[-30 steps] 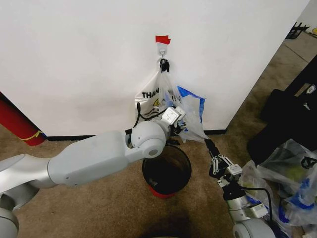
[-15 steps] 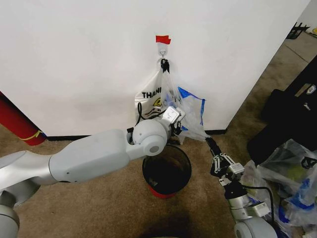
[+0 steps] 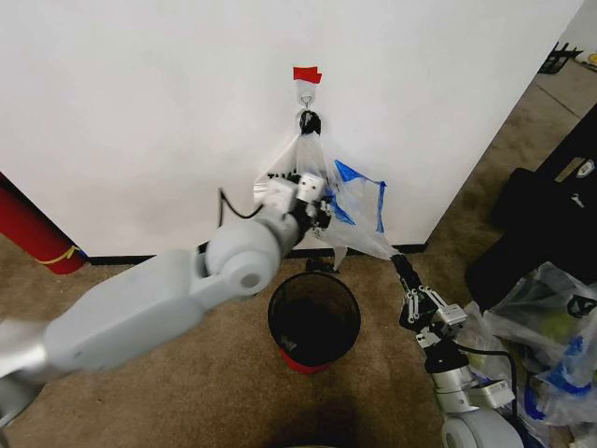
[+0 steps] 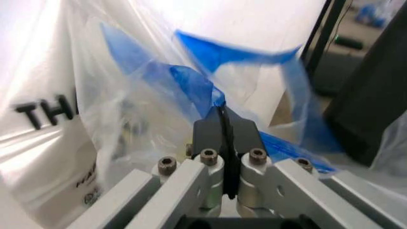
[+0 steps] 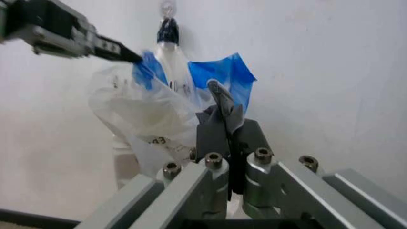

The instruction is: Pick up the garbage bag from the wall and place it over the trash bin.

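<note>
The garbage bag (image 3: 359, 201), thin clear plastic with blue patches, hangs by its handles from a metal hook (image 3: 306, 93) under red tape on the white wall (image 3: 140, 112). My left gripper (image 3: 325, 217) is shut on the bag's blue film (image 4: 190, 81) at mid height, close to the wall. My right gripper (image 3: 399, 265) reaches up from the lower right and is shut on the bag's bottom corner; a strip of plastic (image 5: 219, 93) sticks out of its fingers. The trash bin (image 3: 356, 308), black mesh with a red base, stands on the carpet directly below the bag.
A whiter bag with black lettering (image 3: 277, 176) hangs behind on the same hook. A red cylinder (image 3: 33, 233) leans at the left by the baseboard. Bulging clear-and-blue bags (image 3: 550, 327) and dark equipment (image 3: 550, 219) crowd the floor at the right.
My left arm has swung up and toward the wall, carrying the pinched part of the bag higher. The bag has spread out wider between the two grippers. The right gripper barely moved.
</note>
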Robot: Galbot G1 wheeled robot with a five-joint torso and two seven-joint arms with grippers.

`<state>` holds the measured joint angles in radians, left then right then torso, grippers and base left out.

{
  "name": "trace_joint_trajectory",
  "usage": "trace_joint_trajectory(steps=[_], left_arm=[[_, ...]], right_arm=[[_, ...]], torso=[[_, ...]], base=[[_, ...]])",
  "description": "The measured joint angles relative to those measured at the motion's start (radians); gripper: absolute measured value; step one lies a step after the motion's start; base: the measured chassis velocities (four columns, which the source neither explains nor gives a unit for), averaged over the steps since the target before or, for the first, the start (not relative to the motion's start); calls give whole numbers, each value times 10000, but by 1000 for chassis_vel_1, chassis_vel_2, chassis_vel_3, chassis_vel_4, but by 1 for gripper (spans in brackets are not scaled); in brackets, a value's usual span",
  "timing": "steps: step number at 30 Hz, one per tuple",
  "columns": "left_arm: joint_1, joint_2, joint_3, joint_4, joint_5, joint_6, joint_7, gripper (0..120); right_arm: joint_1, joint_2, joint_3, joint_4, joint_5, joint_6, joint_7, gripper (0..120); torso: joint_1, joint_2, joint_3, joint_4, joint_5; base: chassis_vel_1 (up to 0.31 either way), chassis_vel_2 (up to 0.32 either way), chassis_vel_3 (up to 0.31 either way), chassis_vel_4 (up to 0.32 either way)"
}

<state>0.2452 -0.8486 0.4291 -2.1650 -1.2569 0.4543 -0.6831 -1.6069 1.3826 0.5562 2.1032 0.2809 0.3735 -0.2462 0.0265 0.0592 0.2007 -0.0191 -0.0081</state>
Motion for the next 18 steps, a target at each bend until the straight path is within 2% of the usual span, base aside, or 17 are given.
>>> trace_joint_trajectory(steps=[4,10,14,18], left_arm=[[1058,270,-413,-452,794,-471,310,0],[1991,386,-1154,-804,1007,-695,428,0],[2396,431,-1651,-875,1063,-854,509,0],[2957,478,-2396,-963,1055,-980,550,0]], right_arm=[[-144,1,1,117,-116,-41,-116,0],[-449,-177,242,412,29,-46,-305,2],[-704,-442,624,617,1135,-283,-1121,10],[-760,-938,1543,691,3477,-1084,-2922,26]], torso=[[0,0,0,-1,-1],[0,2,0,-2,1],[0,2,1,-2,1],[0,2,1,-4,1]], base=[[0,0,0,0],[0,0,0,0],[0,0,0,0],[0,0,0,0]])
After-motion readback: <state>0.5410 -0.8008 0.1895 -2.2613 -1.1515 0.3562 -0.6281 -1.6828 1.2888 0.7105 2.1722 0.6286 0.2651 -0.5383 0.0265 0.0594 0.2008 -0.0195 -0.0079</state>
